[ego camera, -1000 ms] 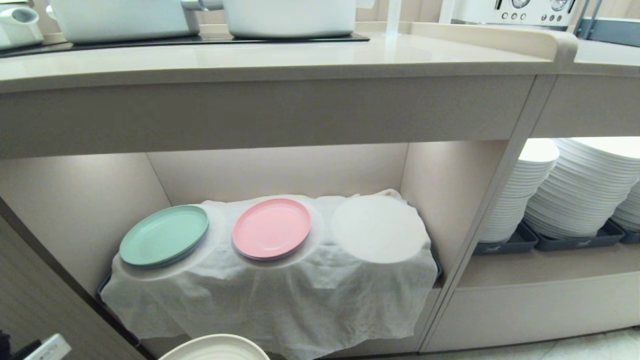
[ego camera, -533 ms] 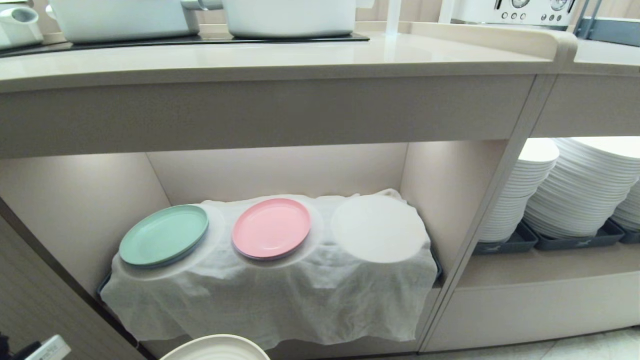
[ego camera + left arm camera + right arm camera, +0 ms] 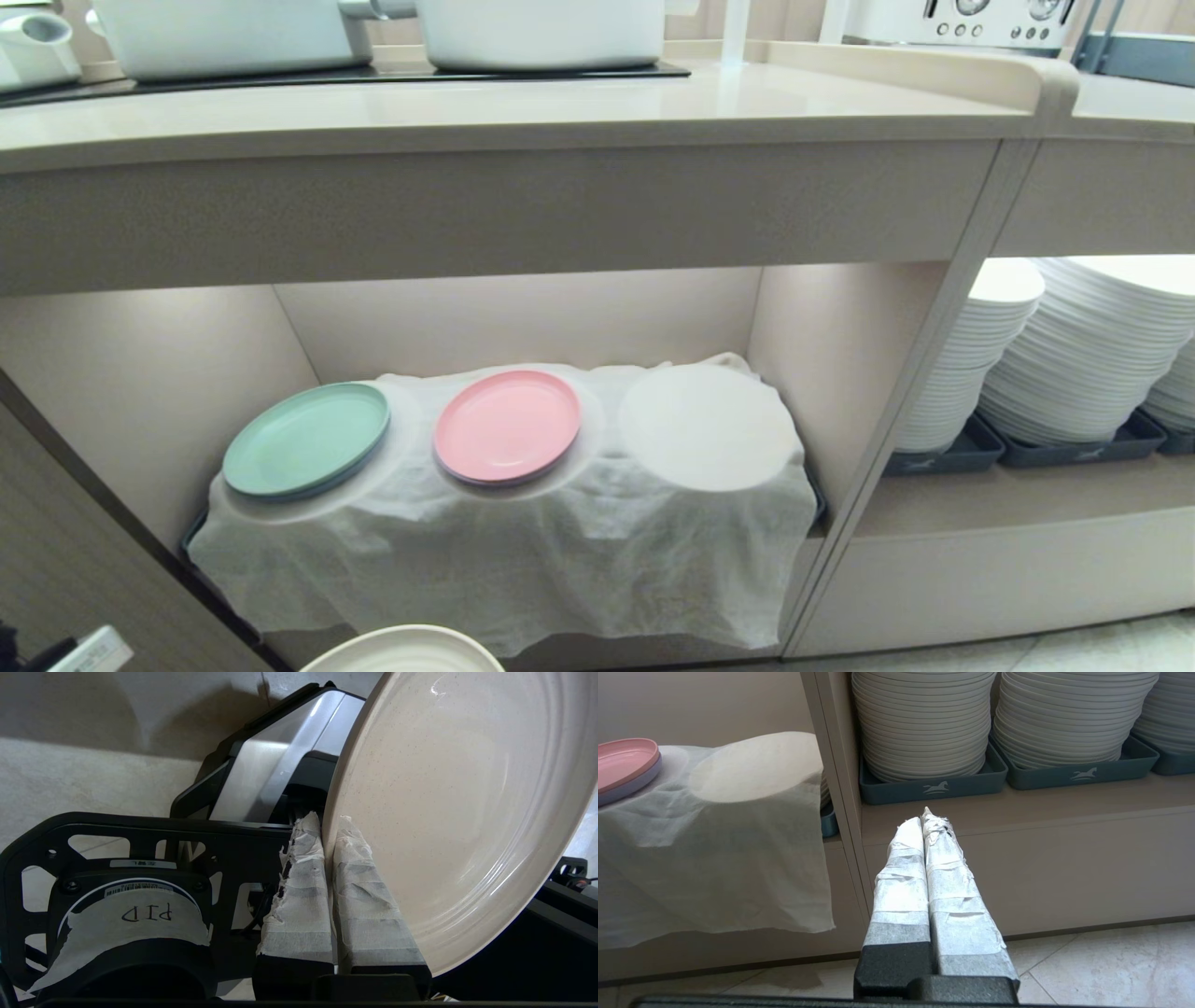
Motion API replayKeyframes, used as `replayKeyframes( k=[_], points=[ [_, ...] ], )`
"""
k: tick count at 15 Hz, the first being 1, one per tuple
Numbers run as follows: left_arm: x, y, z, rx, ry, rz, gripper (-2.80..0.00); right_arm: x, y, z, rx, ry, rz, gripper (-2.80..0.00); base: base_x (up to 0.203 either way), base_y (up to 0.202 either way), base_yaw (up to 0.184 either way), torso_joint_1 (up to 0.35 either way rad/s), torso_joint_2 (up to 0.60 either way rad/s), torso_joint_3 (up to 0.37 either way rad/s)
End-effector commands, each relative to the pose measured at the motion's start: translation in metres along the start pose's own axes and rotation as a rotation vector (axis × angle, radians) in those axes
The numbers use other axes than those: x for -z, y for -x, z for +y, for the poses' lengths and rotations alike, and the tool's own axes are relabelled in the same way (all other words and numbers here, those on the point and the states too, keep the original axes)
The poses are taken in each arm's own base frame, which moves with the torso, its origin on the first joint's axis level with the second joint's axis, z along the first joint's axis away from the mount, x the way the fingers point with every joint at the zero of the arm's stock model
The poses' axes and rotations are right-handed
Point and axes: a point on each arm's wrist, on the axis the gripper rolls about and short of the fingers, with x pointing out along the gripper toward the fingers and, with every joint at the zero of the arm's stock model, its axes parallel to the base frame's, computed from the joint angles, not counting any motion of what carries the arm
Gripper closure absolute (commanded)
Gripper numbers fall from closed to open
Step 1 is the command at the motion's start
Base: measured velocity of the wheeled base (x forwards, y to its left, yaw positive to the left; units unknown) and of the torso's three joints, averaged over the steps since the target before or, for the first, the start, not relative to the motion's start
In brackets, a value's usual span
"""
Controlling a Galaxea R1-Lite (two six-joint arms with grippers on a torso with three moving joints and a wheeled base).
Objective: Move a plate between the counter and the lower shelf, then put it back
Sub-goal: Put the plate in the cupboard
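Nothing shifted over the last second: same scene, same hold. Left tool (image 3: 327, 830) pinching the rim of the plate (image 3: 448, 812), carried low at the near edge of the head view, in front of the lower shelf (image 3: 504, 551) and well below the desk (image 3: 467, 117). Right tool (image 3: 927, 821) pressed together, empty, parked near the floor to the right. On the shelf cloth: mint-green plate (image 3: 306, 439), pink plate (image 3: 507, 426), one bare hump on the right. Likely a pause before placing.
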Motion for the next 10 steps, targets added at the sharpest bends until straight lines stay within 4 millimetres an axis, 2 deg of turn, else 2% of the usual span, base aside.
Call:
replayKeyframes(
  k=[1,5,10],
  points=[
    [0.0004,0.0002,0.0001,0.001,0.004,0.002,0.00,-0.0001,-0.0001,0.0000,0.000,0.000,0.001,0.00,0.000,0.000,0.000,0.000,0.00,0.000],
    [0.0011,0.0005,0.0002,0.003,0.001,-0.001,0.00,-0.0001,-0.0001,0.0000,0.000,0.000,0.001,0.00,0.000,-0.027,-0.002,0.001,0.00,0.001],
    [0.0021,0.0011,0.0005,0.005,-0.001,-0.006,0.00,-0.0001,-0.0001,0.0000,0.000,0.000,0.001,0.00,0.000,-0.190,-0.001,0.002,0.00,0.003]
  ],
)
